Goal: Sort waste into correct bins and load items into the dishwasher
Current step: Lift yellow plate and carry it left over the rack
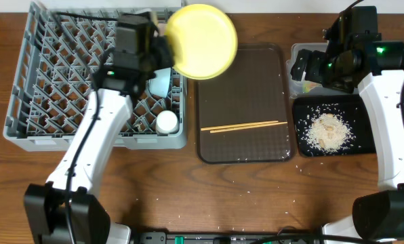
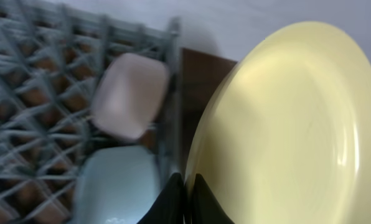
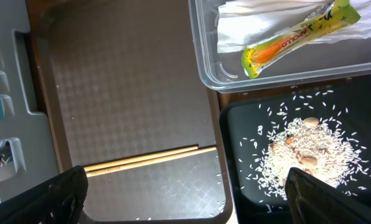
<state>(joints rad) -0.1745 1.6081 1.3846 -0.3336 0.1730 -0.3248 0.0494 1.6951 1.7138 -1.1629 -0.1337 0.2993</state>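
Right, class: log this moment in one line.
left gripper: shut on yellow plate | right gripper: open, empty | chopsticks: on brown tray

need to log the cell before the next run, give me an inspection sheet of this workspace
surface: wooden table, a few stray grains near front edge
job's things: yellow plate held up at dish rack corner; light-blue bowl, pale bowl, white cup in rack; chopsticks on brown tray; wrapper, napkin in clear tub; rice in black tray
clutter: nothing seen besides those grains
grippers: left gripper shut on plate rim; right gripper open, empty
cables: black cable over rack's far edge
surroundings: nothing seen
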